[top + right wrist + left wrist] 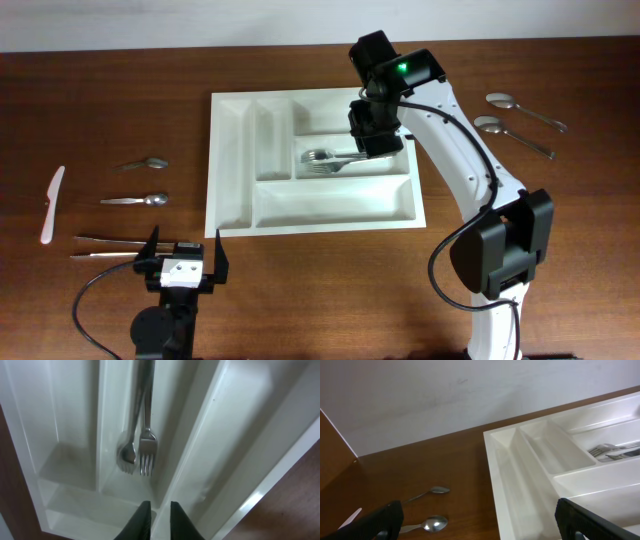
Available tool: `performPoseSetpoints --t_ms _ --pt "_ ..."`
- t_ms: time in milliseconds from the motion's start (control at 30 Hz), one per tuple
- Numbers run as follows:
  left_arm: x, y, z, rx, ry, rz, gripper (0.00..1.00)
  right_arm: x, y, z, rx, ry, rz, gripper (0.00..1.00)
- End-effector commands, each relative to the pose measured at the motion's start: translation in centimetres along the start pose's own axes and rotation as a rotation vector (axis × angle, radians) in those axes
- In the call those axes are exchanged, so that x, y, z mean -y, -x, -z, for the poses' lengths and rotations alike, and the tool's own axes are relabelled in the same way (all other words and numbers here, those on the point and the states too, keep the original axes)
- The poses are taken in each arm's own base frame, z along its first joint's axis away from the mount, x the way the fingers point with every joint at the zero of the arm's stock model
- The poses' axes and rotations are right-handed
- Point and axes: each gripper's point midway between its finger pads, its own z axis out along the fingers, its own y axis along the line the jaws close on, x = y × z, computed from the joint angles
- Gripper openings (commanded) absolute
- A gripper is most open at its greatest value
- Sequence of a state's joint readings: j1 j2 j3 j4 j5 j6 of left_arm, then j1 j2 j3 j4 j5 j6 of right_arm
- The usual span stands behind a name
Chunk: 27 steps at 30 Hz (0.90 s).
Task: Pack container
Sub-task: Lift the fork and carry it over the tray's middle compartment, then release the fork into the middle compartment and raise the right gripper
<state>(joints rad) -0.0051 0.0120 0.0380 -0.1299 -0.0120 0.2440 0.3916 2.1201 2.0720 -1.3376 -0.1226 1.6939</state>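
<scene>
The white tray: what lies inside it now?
Two forks lie in the middle long compartment of the tray. The right hand covers their handle ends and part of the top compartment. The other visible compartments look empty.

Soft, even light falls from above, leaving the container [232,170] pale and bright. Inside it the right wrist view is dim, slightly blurred.
</scene>
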Motion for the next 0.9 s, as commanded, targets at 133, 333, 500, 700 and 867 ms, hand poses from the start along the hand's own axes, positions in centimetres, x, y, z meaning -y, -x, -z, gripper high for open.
performPoseSetpoints --t_ms 133,333,500,700,867 --pt "-0.1 -0.2 0.0 0.000 0.007 -0.011 0.99 -0.4 3.5 -0.2 0.073 0.002 0.027 0.31" --pt "-0.1 -0.2 0.0 0.000 0.007 -0.012 0.99 -0.4 12.4 1.3 0.189 -0.002 0.121 0.78" --pt "-0.1 -0.2 0.0 0.000 0.007 -0.012 0.99 -0.4 22.3 3.1 0.291 0.020 0.324 0.99" --pt "-0.1 -0.2 0.0 0.000 0.007 -0.012 0.99 0.3 29.4 4.8 0.367 0.033 0.518 0.99" --pt "-0.1 -0.2 0.0 0.000 0.007 -0.012 0.99 0.6 31.6 5.4 0.383 0.062 0.509 0.99"
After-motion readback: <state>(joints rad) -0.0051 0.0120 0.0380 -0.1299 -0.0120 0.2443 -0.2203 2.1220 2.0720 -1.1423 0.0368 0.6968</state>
